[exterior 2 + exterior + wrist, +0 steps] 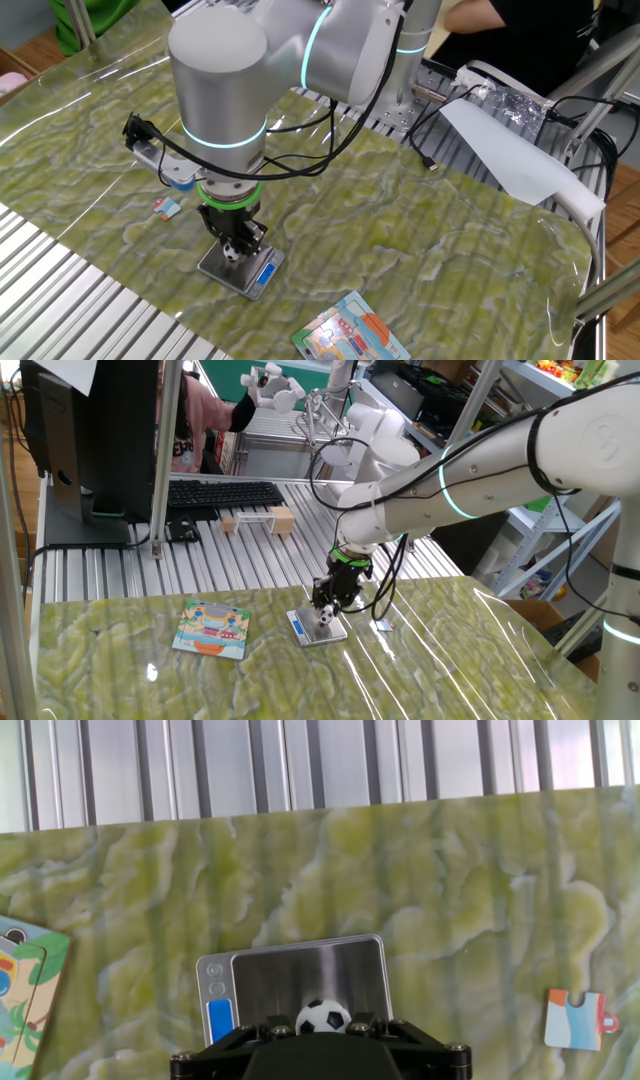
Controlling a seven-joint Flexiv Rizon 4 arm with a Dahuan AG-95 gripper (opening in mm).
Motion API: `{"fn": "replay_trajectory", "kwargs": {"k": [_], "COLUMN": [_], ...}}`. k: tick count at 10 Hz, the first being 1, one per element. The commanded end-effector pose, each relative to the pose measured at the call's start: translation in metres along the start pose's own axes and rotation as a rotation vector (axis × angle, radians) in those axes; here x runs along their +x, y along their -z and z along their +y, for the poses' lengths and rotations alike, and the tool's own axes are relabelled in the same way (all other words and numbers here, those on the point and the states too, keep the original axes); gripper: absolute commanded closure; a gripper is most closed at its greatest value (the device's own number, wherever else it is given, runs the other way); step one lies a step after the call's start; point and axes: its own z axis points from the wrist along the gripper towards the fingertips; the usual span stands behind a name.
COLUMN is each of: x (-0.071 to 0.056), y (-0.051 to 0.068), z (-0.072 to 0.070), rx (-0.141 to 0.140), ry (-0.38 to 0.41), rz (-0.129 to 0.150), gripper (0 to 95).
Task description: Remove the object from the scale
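Note:
The tiny black-and-white ball [322,1016] sits between my gripper's [322,1024] fingers, which close on both its sides. It is over the near end of the silver scale [300,972], whose blue display strip [219,1019] lies at the left. I cannot tell whether the ball still touches the platform. In one fixed view the gripper [326,616] points down onto the scale [312,631] with the ball [326,617] at its tips. In the other fixed view the ball [232,252] shows in the gripper [233,254] over the scale [250,274].
A colourful illustrated card [212,628] lies left of the scale on the green marbled mat [430,660]; it also shows in the other fixed view [350,332]. A small white-blue scrap [574,1019] lies to the right. A ribbed metal surface [300,765] and a keyboard [222,493] are beyond the mat.

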Motion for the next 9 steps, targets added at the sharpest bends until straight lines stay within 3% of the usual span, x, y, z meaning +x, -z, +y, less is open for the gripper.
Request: {"fn": "replay_trajectory", "kwargs": {"k": [1, 9], "x": [0.0001, -0.0008], "y": [0.0000, -0.0036], "z": [0.0000, -0.0013], "rx": [0.000, -0.002], "ry": [-0.001, -0.003], "rz": [-0.002, -0.002], "gripper": [57.0, 57.0]}}
